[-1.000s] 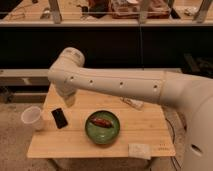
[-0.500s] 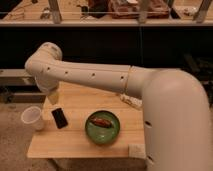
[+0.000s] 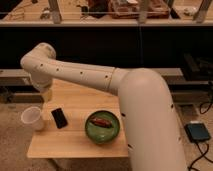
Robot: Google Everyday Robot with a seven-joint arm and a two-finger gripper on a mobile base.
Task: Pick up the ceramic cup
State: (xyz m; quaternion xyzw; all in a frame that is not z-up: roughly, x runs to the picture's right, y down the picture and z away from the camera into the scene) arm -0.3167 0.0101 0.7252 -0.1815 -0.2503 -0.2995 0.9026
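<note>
White robot arm (image 3: pixel 145 115) hogs the front right, reaching over the wooden table (image 3: pixel 75 145). Green bowl (image 3: pixel 91 132) with something reddish-brown in it sits up front, black phone (image 3: pixel 59 118) to its left. The plain white ceramic cup (image 3: pixel 32 118) stands upright at the left edge. Gripper (image 3: pixel 46 93) hangs just behind the cup; can't tell if it's open or closed.

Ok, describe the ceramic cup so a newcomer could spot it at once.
Start at the wooden table and go to its left edge. The ceramic cup stands there, left of the black phone, with the gripper hanging just above and behind it. It is the table's only white vessel, narrower than the green bowl further right.
</note>
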